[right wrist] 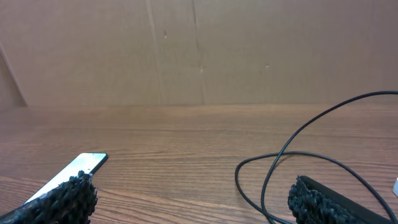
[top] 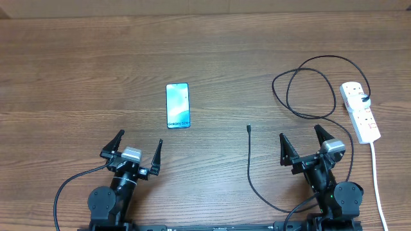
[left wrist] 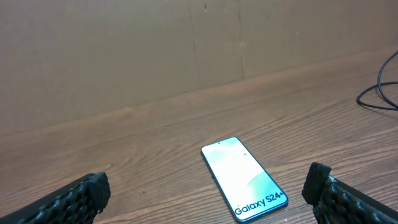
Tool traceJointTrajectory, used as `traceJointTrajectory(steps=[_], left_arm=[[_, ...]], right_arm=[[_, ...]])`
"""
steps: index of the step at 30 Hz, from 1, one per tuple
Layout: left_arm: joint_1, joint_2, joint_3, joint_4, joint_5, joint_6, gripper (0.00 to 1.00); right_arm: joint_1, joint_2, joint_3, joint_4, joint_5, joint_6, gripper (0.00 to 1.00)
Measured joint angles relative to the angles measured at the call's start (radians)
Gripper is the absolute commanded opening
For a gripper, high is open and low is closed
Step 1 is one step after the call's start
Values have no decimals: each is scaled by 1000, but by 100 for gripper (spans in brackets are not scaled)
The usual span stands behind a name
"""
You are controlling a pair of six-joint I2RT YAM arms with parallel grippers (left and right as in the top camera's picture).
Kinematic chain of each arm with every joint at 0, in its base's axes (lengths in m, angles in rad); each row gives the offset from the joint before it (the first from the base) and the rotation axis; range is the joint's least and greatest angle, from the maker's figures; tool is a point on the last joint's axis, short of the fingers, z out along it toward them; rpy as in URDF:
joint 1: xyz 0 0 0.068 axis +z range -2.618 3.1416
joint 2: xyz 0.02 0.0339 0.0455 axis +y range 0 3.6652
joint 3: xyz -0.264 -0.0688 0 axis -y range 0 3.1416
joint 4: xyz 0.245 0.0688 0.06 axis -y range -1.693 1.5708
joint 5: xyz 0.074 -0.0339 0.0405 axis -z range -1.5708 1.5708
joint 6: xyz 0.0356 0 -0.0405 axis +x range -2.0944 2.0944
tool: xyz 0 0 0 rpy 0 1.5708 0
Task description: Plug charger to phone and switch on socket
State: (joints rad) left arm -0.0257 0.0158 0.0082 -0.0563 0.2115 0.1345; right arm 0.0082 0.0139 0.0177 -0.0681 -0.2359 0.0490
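Only the overhead view takes in the whole layout: the phone (top: 178,106) lies flat, screen up, a little left of centre on the wooden table (top: 77,77); the socket (top: 360,112) sits at the right edge with a black plug (top: 364,99) in its upper end and its white cord (top: 377,186) running down out of frame; the charger (top: 249,160) loops in the upper right beside the socket, passes down behind the right arm and rises to its connector tip (top: 249,129), which lies loose on the wood, well apart from the phone. In the same view the left gripper (top: 140,137) and right gripper (top: 299,131) sit low in the frame, each with fingers spread wide and nothing between them. The left wrist view gives a closer view of the "Galaxy S24+" lettering on the phone (left wrist: 244,178), which lies between the two parted fingers (left wrist: 78,200); of the charger (left wrist: 379,93) it catches only a bend at the right edge, and the socket is out of frame. The right wrist view shows much of the phone (right wrist: 74,171) behind the finger at lower left, and charger (right wrist: 292,152) loops in the right half; a white sliver at the right edge is cut off and cannot be identified, and the connector tip cannot be made out there
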Motion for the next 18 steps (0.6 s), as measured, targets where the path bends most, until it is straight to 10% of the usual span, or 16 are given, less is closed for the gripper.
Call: traceJointTrajectory(steps=[18], left_arm=[[0,0,0,0,0,0,99]], right_arm=[[26,0,0,0,5,0,100]])
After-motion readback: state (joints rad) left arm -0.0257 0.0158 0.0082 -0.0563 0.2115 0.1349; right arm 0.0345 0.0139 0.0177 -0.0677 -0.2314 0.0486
